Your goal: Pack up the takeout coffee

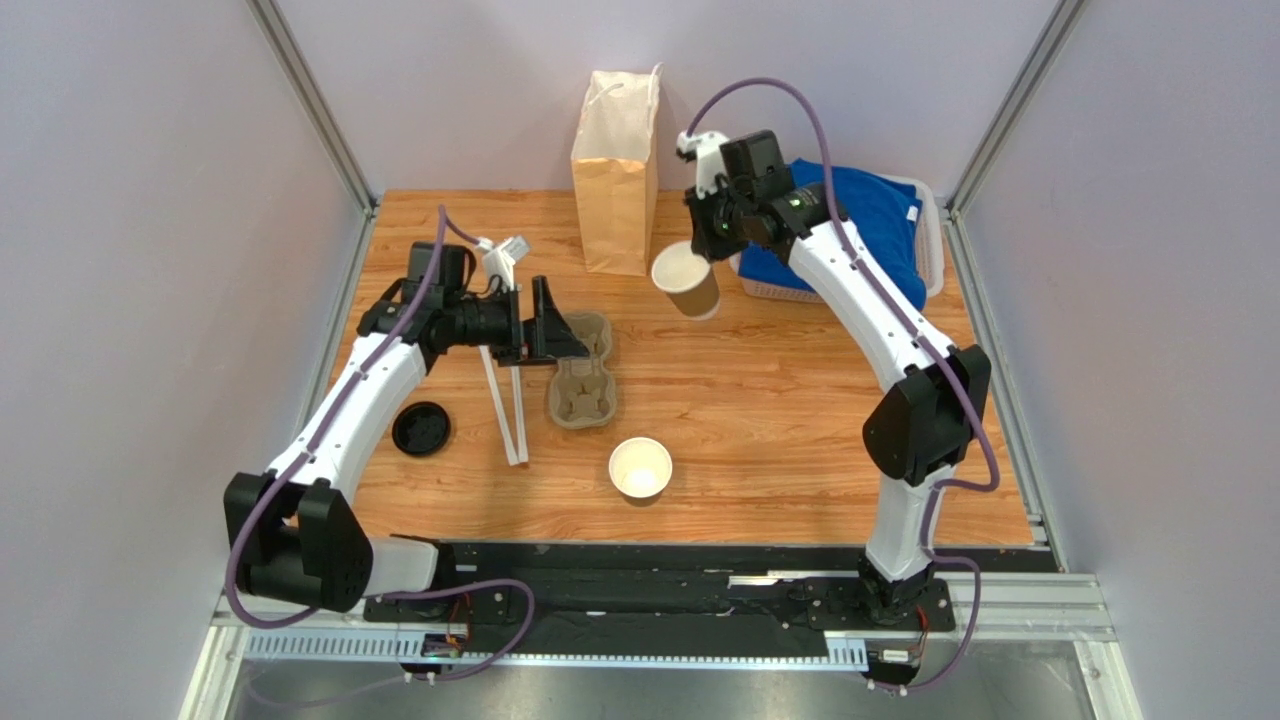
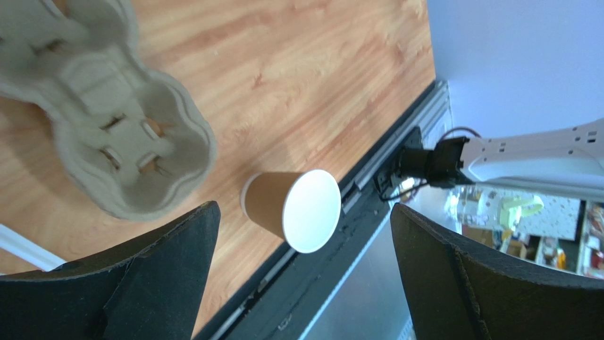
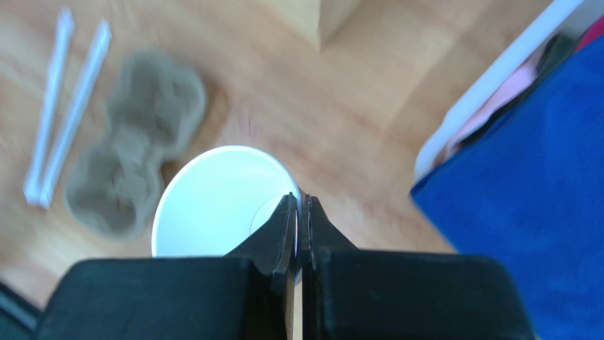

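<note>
Wooden table (image 1: pixel 781 390), right hand (image 3: pixel 300 204) raised, pinching paper cup (image 3: pixel 213 202) rim, left hand (image 2: pixel 303 209) wide.

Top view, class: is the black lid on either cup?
No: the lid lies on the table, apart from both open-topped cups, the tilted cup and the standing cup.

Tabletop (image 1: pixel 781 435): brown paper bag (image 1: pixel 616 173) upright at far edge. Pulp cup carrier (image 1: pixel 580 393) mid-left, two white straws (image 1: pixel 508 420) just beside it. Black lid (image 1: pixel 421 429) near left edge. Blue cloth (image 1: pixel 864 225) in what looks like a white basket (image 1: pixel 938 255).
</note>
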Controlling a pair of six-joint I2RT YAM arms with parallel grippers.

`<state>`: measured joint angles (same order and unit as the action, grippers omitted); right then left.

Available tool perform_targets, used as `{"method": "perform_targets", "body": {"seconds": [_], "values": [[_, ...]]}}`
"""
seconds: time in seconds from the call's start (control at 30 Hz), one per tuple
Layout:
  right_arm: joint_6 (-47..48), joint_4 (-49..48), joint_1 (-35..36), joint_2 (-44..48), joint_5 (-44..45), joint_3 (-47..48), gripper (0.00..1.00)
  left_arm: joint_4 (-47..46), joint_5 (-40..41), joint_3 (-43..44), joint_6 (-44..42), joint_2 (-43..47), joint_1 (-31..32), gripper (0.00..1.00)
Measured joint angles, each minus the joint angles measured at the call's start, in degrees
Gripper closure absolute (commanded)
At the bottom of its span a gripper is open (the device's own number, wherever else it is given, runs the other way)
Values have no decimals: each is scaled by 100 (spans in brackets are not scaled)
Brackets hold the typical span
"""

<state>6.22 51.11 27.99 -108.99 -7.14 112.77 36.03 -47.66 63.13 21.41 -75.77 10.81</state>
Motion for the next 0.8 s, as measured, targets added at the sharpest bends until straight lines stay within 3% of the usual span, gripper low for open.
{"method": "perform_targets", "body": {"seconds": [0.23, 0.47, 0.8], "values": [[-986, -1967, -149, -564, -227, 7, 100, -603, 232, -52, 92, 562, -439, 1], [-1515, -2938, -116, -1244, -286, -404, 100, -737, 614, -50, -131, 1027, -879, 1], [-1711, -3995, -116, -1392, -354, -1010, 93, -599, 584, -50, -417, 973, -1147, 1]]}}
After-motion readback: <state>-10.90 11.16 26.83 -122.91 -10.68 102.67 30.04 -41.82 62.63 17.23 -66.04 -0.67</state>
